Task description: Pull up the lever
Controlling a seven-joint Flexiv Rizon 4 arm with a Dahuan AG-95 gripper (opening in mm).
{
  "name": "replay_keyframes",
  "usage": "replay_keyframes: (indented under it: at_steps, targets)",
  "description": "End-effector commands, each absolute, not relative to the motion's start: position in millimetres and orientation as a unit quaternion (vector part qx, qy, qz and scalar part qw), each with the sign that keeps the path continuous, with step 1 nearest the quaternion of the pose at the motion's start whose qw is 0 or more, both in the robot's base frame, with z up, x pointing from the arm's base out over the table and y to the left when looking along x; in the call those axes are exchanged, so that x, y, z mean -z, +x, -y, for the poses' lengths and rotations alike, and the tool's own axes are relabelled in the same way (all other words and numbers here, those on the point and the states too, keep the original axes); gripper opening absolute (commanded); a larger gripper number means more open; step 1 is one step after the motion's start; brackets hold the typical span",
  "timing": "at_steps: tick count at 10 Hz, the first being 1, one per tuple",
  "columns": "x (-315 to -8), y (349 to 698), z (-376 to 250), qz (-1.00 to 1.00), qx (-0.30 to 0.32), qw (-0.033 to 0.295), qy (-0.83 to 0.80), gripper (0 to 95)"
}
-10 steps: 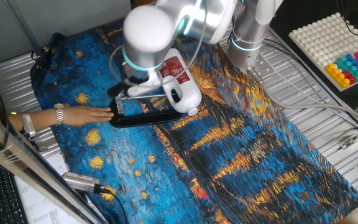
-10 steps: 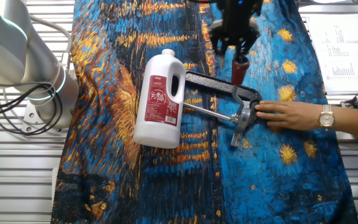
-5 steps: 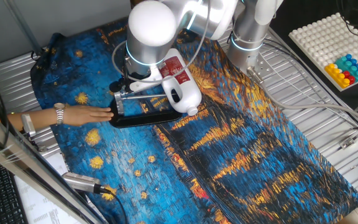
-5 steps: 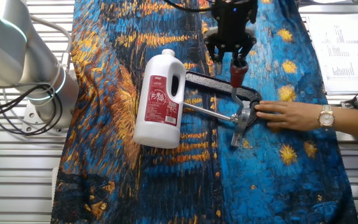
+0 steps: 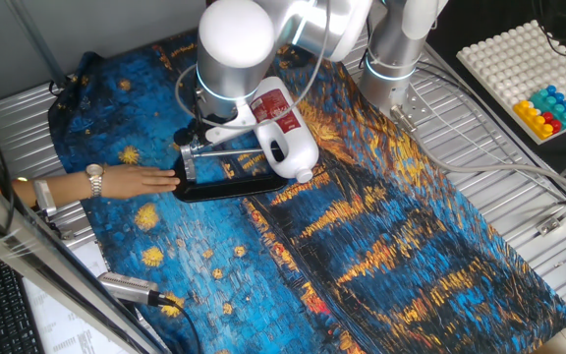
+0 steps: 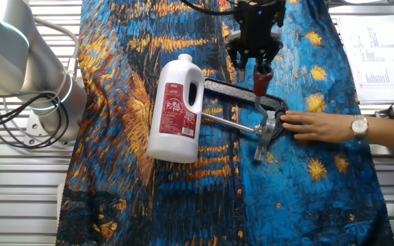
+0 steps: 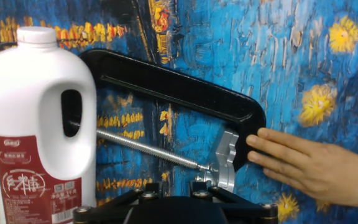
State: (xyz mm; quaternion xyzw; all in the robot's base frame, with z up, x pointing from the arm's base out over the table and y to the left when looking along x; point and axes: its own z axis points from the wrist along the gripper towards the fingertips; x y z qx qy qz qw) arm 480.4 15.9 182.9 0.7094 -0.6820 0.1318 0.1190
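White jug [image 7: 39, 124], red Chinese-lettered label [image 7: 23, 180]

**Colours and Patterns in the Work Area**

The tablecloth [image 6: 306, 198] carries a painted swirl pattern in deep blue with yellow-orange star bursts and streaks. The jug [image 7: 39, 124] is white with a dark red label printed in white. The fixture [image 7: 185, 93] is glossy black; its threaded crossbar [image 7: 148, 149] is silver. The lever [image 6: 261, 85] is silver with a reddish-brown knob. The gripper [image 6: 254, 60] is black. The arm [image 5: 239, 44] is white with cyan rings. The tray [image 5: 534, 69] is white, holding multicoloured pieces.
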Motion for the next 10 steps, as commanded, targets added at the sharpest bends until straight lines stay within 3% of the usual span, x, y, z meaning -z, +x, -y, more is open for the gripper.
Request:
replay_keyframes:
  at_steps: [1,10]
  targets:
    - [-183.2,480.4,-16.7,0.684,-0.129,0.114,0.708,19.0]
    - [-182.3,481.4,-17.4,0.750,-0.154,0.083,0.638,19.0]
